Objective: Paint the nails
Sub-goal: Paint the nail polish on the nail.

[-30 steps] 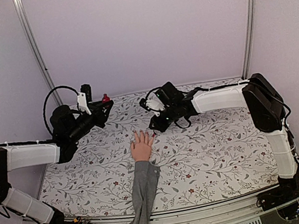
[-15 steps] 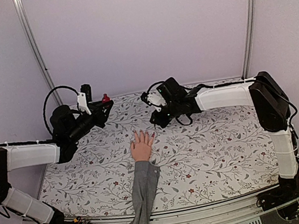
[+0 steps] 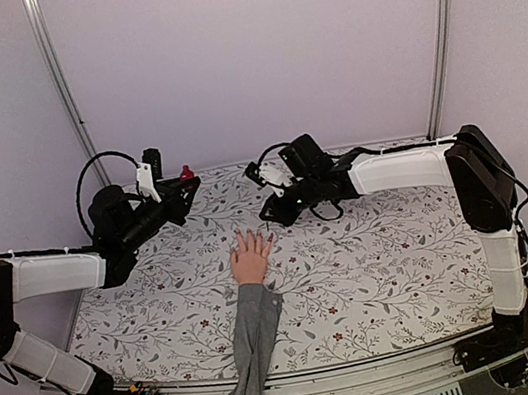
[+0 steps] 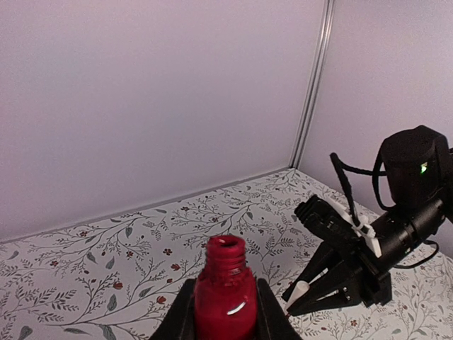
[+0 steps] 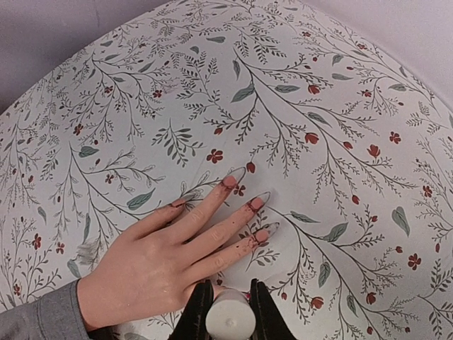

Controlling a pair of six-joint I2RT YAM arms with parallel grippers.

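Observation:
The peach mannequin hand (image 3: 251, 257) in a grey sleeve lies flat on the floral cloth, fingers pointing to the back. Its nails (image 5: 263, 197) are long clear tips, with red smears at their bases and along the fingers. My right gripper (image 5: 230, 315) is shut on a white brush cap (image 5: 231, 322) and hovers over the little-finger side of the hand (image 5: 152, 258); the brush itself is hidden. At the back left my left gripper (image 4: 225, 315) is shut on the small red polish bottle (image 4: 225, 294), upright with its neck open. The right gripper (image 4: 311, 294) hangs to its right.
The floral tablecloth (image 3: 376, 260) covers the table, with pale walls close behind and metal corner posts (image 3: 63, 89) at the back. The grey sleeve (image 3: 251, 347) runs down to the near edge between the two arm bases.
My right gripper has drawn a little up and back from the fingertips, still holding the cap. The left arm and bottle have not moved.

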